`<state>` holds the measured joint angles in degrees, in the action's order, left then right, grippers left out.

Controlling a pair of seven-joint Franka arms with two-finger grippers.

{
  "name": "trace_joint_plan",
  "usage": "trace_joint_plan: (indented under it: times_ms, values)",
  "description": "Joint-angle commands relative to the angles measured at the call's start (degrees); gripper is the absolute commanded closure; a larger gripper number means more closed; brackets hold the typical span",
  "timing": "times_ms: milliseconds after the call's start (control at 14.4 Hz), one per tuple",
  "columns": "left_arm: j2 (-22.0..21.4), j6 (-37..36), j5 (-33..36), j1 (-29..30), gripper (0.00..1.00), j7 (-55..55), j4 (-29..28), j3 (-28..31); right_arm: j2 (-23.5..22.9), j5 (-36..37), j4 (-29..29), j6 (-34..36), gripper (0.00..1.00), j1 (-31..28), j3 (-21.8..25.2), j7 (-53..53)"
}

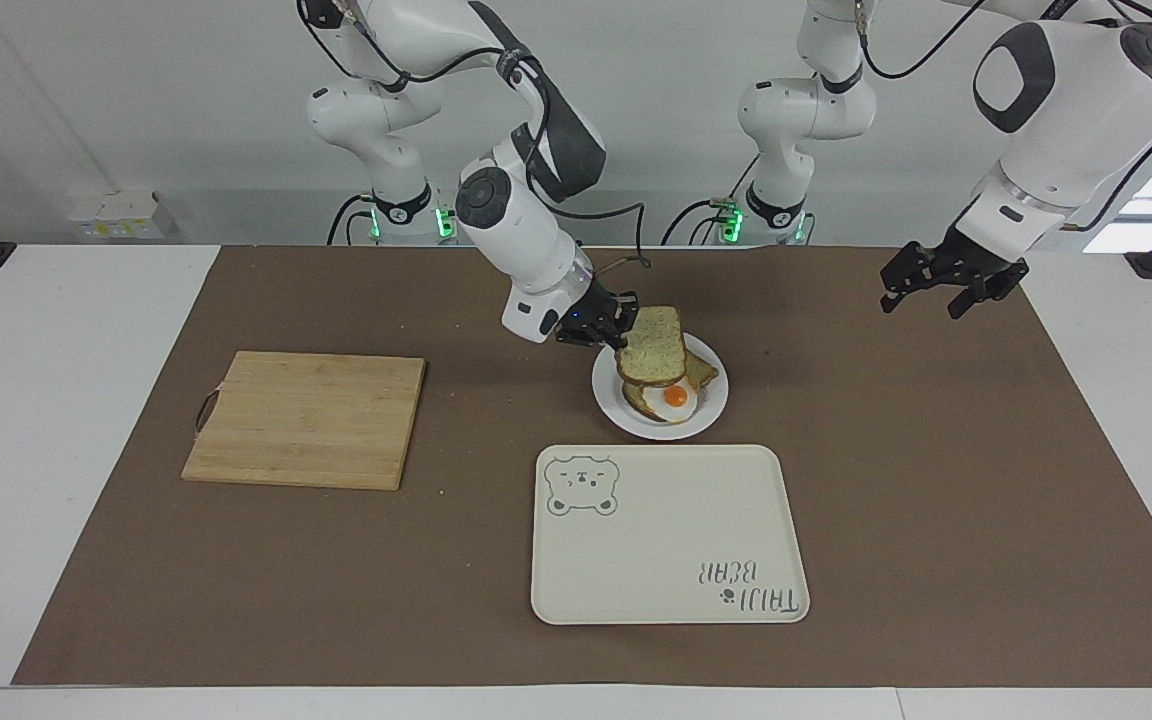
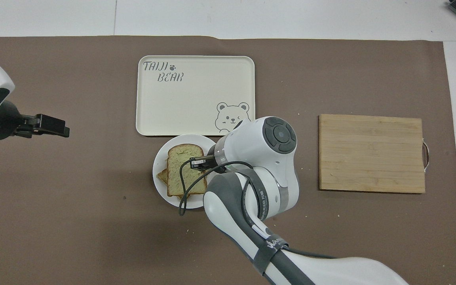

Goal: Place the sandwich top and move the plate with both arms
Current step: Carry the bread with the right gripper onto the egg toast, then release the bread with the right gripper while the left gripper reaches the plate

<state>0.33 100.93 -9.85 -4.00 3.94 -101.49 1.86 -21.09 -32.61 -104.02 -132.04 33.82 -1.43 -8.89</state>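
Facing view: right tool pinching sandwich top over plate; square over egg slice, lower flat, release. Left tool spread, moving in and down.

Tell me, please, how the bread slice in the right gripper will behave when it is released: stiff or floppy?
Probably fairly stiff: the sandwich top, shut in the right gripper by one edge, stays flat over the plate. It looks light, and its crust may crumble under pressure.

Two bread slices, one fried egg, one plate, one tray, one cutting board.
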Motion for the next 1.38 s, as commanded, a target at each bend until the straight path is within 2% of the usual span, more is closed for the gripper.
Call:
trace_joint_plan:
  times_ms: [0,277,346,415,554,692,1038,1176,1315]
  values:
    - [-1.13,2.24,-3.93,0.57,0.00,2.99,-2.31,-0.28,-0.01,-1.05,-1.18,-1.90,1.00,0.72,0.20,-0.61]
    - [-0.86,6.99,-7.37,0.40,0.00,7.57,-6.61,-0.28,0.08,-1.14,-2.68,-1.99,1.00,0.81,0.20,-0.96]
    - [-0.60,8.13,-8.08,0.14,0.00,7.58,-7.57,-0.28,0.08,-1.14,-2.76,-1.99,0.95,0.89,0.20,-1.48]
    - [-0.51,9.79,-8.17,-0.04,0.00,7.58,-8.54,-0.28,0.00,-1.14,-2.68,-1.99,0.66,0.81,0.20,-1.57]
    - [0.28,11.21,-8.96,-0.21,0.00,7.75,-9.60,-0.36,-0.09,-0.44,-2.59,-2.08,0.00,0.37,0.29,-0.96]
    - [2.21,12.35,-11.32,-1.26,0.00,10.37,-11.09,-0.36,-0.27,0.09,-1.89,-2.26,0.00,-0.34,0.38,-0.87]
    - [4.58,23.15,-17.21,-8.55,0.00,10.74,-18.39,-0.36,1.57,14.05,-1.45,-2.78,0.00,-3.76,1.00,-0.87]
    - [5.81,24.48,-19.15,-9.62,0.07,10.92,-19.62,-0.45,3.85,15.90,-1.45,-2.00,0.00,-5.95,1.17,-0.87]
    - [7.13,27.89,-19.42,-11.90,0.22,10.92,-21.02,-0.45,5.88,20.28,-1.45,-0.68,0.00,-8.41,1.17,-0.96]
